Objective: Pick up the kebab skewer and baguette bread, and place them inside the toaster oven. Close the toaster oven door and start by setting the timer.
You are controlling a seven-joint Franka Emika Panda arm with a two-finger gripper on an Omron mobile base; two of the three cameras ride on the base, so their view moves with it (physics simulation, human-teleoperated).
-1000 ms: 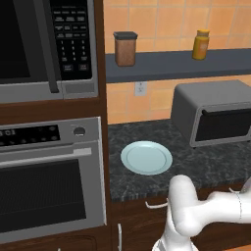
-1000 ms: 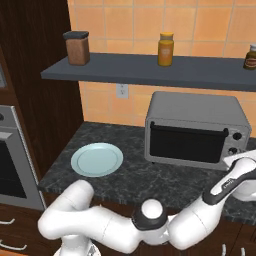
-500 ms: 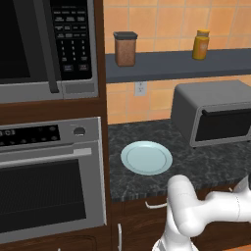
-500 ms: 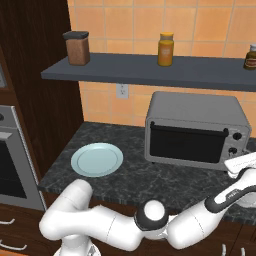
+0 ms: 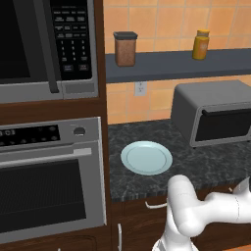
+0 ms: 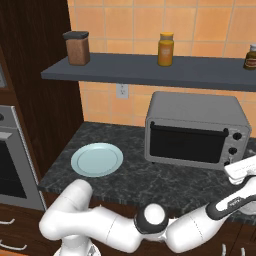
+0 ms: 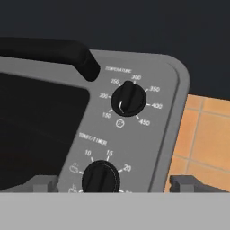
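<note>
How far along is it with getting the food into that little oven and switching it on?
The plate is bare and the toaster oven door is shut, so loading looks done. The gripper stands open right at the timer knob, so that step is in hand or just finished. I can't read the setting.

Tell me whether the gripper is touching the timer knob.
Apart. In the hand view the fingertips stand wide on either side of the timer knob, with bare panel of the toaster oven between them.

The grey toaster oven (image 6: 197, 130) is seen upright on the dark bench (image 6: 135, 177) – its dark glass toaster oven door (image 6: 187, 143) is shut, bar handle along the top.
</note>
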